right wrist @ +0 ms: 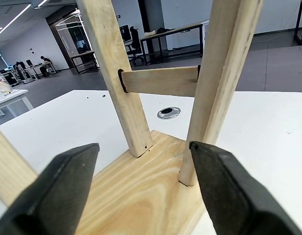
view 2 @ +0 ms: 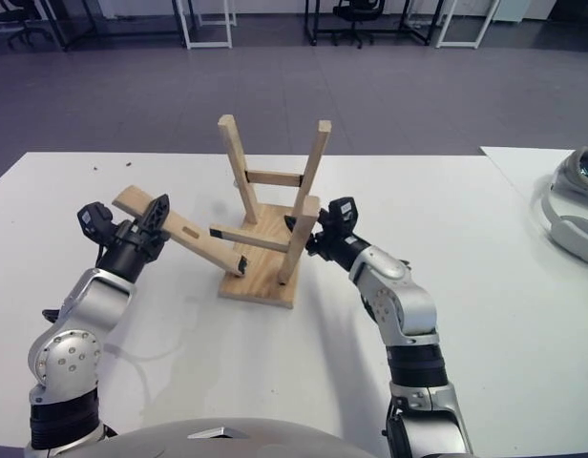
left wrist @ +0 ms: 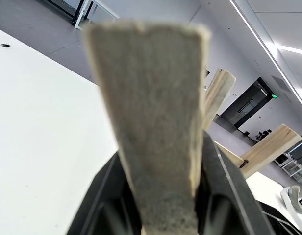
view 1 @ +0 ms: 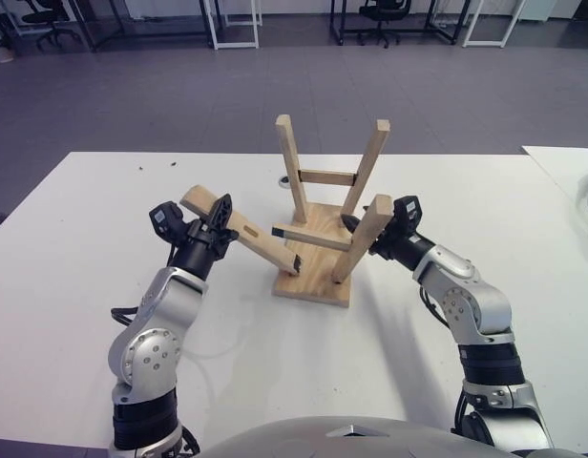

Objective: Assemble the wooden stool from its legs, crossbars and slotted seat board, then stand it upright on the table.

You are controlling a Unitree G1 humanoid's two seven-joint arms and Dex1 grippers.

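The slotted seat board (view 1: pixel 318 279) lies flat on the white table (view 1: pixel 103 219). Two far legs (view 1: pixel 292 167) (view 1: pixel 367 164) stand in it, joined by a crossbar (view 1: pixel 327 177). A near right leg (view 1: pixel 364 240) also stands in it, with a second crossbar (view 1: pixel 308 237) jutting left from it. My left gripper (view 1: pixel 218 227) is shut on the loose fourth leg (view 1: pixel 261 240), which slants down to the board's near left corner. That leg (left wrist: pixel 156 122) sits between its fingers in the left wrist view. My right gripper (right wrist: pixel 141 196) stands open just behind the near right leg, gripping nothing.
A cable grommet (right wrist: pixel 168 112) is set in the table behind the stool. A white headset-like object (view 2: pixel 576 205) rests on the neighbouring table at the right. Bare table spreads to the left and toward me. Office chairs and desks stand far back.
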